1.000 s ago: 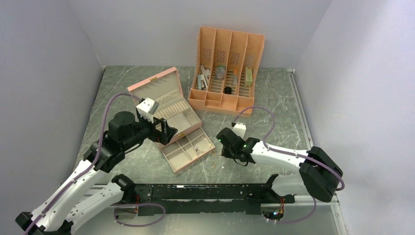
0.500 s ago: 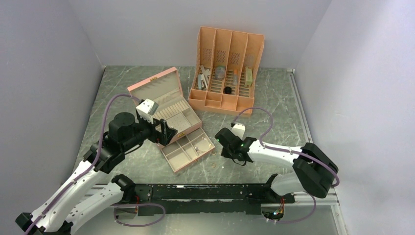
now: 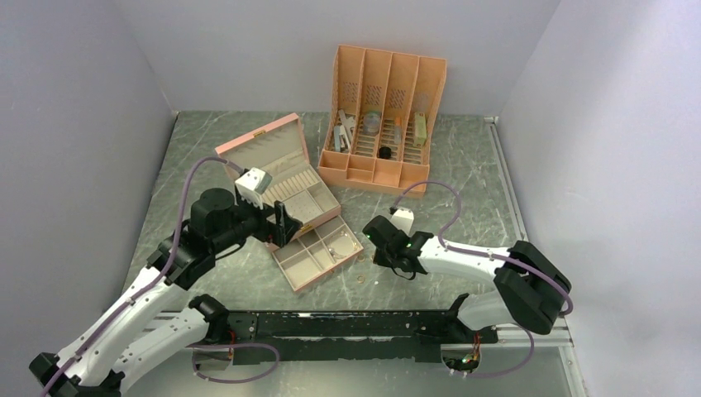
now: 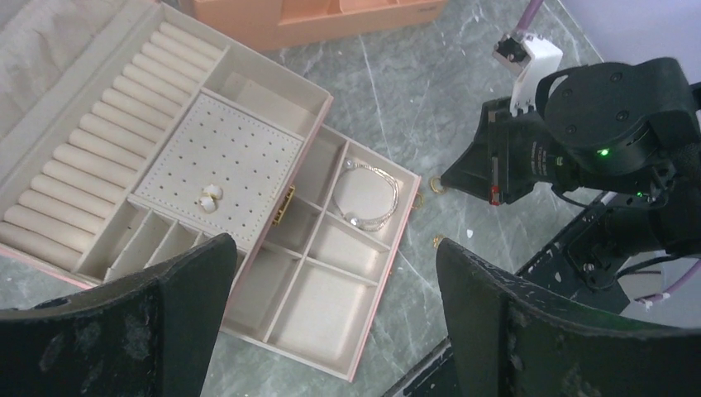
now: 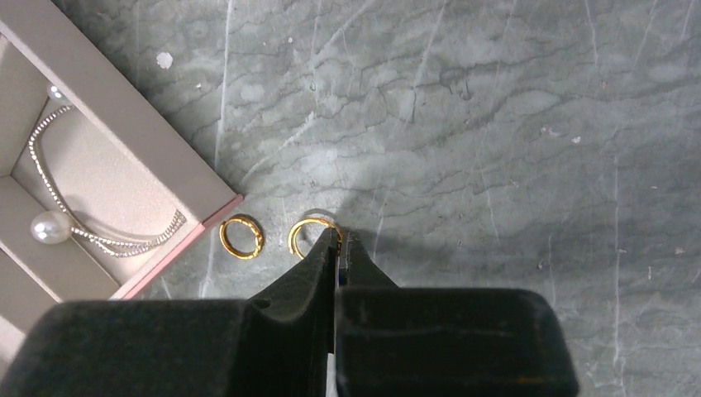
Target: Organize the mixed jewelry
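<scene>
**marble_lurker:** Anyone else catch the overhead view? The right claw (image 3: 369, 251) was down on the table (image 3: 463, 182), tips just off the corner of the drawer (image 3: 304, 265) pulled out of the pink jewelry box (image 3: 264, 149). My guess is that's because the loose gold bits lay right there. One stray gold ring (image 3: 362, 282) sat a bit behind that claw, toward the arm bases.

**tinkerdan:** Yep. And the left claw (image 3: 285, 223) hung over the box. Its own camera showed the left claw (image 4: 331, 252) spread about as wide as it goes, with nothing between the fingers. The open box was straight below it, with a bracelet (image 4: 369, 194) in one drawer compartment. It was slowly coming down, out of the other arm's way.

**marble_lurker:** What about the right one up close?

**tinkerdan:** The right claw (image 5: 337, 241) had its jaws pressed together. The tips rested on the right-hand end of a gold hoop (image 5: 304, 227) flat on the marble. A second hoop (image 5: 240, 236) lay just left of that, right beside the drawer wall. I couldn't tell whether the wire was actually pinched or only touched.
</scene>
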